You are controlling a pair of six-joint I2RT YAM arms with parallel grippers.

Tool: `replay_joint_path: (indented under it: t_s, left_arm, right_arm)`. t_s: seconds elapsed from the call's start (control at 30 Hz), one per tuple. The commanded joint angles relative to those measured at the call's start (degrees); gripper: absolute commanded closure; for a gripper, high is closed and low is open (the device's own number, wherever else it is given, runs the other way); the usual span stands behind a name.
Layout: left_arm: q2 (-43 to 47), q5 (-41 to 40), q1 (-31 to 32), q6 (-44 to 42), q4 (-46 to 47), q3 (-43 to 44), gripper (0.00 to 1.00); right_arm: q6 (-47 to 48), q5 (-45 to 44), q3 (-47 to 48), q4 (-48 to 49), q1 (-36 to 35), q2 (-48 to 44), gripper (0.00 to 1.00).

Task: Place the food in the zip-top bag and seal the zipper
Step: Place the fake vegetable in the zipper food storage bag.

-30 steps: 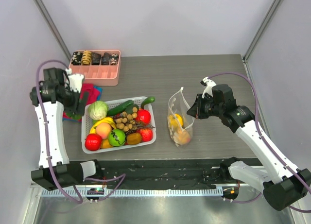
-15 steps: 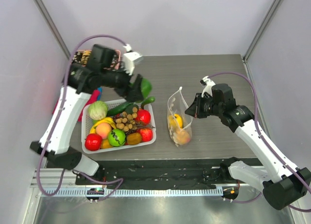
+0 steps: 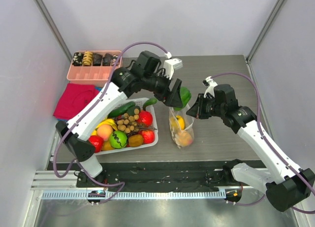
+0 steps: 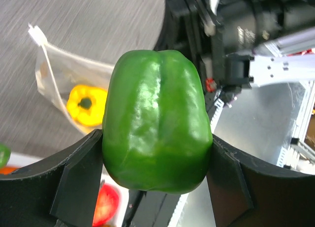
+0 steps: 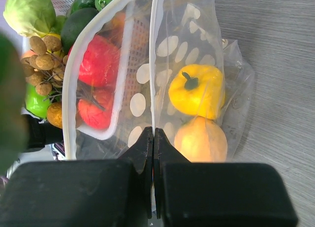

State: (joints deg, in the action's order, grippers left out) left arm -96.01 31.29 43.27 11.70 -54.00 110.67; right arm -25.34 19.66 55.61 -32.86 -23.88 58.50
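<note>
The left claw (image 4: 156, 162) grips a glossy green toy bell pepper (image 4: 156, 116) by its sides, holding it in the air close by the top of the clear white-dotted zip-top plastic bag (image 3: 181, 122). The right claw (image 5: 153, 137), fingers closed narrow, pinches the bag's mouth edge. The bag stands on the grey table (image 3: 216, 79) just beside the white slotted basket (image 3: 123, 146) of toy produce. In the bag lie a yellow toy pepper (image 5: 197, 89) and a round peach-coloured fruit (image 5: 202, 138)

left gripper (image 3: 178, 95) swung from the far left of the frame to centre, green pepper (image 3: 185, 95) in its grip now above the zip-top bag (image 3: 183, 124) mouth, pink cloth (image 3: 74, 100) uncovered
</note>
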Motion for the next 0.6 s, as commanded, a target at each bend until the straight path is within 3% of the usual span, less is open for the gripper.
replay_joint_path:
  t_s: [0.0, 0.27, 0.33, 0.43, 0.5, 0.57]
  left_arm:
    - [-2.5, -2.4, 0.7, 5.7, 9.5, -2.2, 0.43]
    - [-0.4, -8.8, 2.0, -2.6, 0.1, -8.5, 0.47]
    - [-0.5, -10.4, 2.3, -3.9, -2.5, -9.0, 0.44]
    - [-0.4, -11.8, 2.8, -6.6, -5.1, -7.5, 0.27]
    - [-0.7, -11.8, 2.9, -8.4, -7.7, -5.4, 0.05]
    - [-0.1, -10.6, 2.5, -10.6, -10.4, -1.1, 0.00]
  right_arm:
    - [-1.7, -0.1, 2.3, 2.4, -0.1, -0.6, 0.99]
    - [-2.1, -3.7, 2.3, 1.4, 0.0, -1.7, 0.99]
    - [-2.3, -4.0, 2.2, 1.4, -0.1, -2.0, 0.99]
    - [-2.0, -4.1, 2.0, 1.3, -0.1, -2.4, 0.99]
    - [-1.6, -3.8, 2.0, 1.0, 0.0, -2.5, 0.99]
    - [-1.0, -3.2, 2.0, 0.6, -0.1, -2.9, 0.99]
